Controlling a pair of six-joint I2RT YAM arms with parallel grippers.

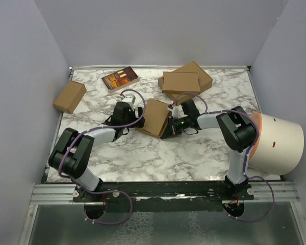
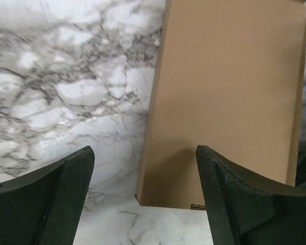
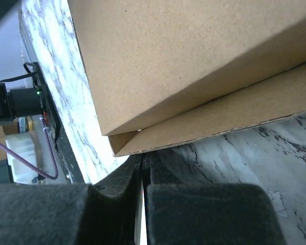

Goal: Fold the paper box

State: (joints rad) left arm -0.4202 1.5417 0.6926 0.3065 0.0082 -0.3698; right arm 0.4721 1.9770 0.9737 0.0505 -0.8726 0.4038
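Box point(image 1: 155, 117): lies on the bench point(image 1: 143, 158), set between the two grippers and turned askew to the bench edges.

Left gripper point(image 2: 144, 150): jaws spread wide and holding nothing. The box lies just ahead of them, its near edge in front of the right-hand finger point(image 2: 234, 194). Bare marble lies ahead of the other finger.

Right gripper point(image 3: 143, 159): jaws pressed together, nothing between them. Their tips sit low at the bench, just short of the box's near corner. At that corner the top panel stands slightly off the layer below, leaving a thin gap. I cannot tell whether the tips touch the cardboard.

Surroundings: a stacked pair of boxes point(image 1: 186, 81) sits beyond the right jaws, near but apart from the box. A dark booklet point(image 1: 120, 78) lies beyond the left jaws. A small carton point(image 1: 69, 96) is well off to their left, and a large white drum point(image 1: 275, 143) stands behind the right arm. Nothing lies between either pair of jaws and the box.
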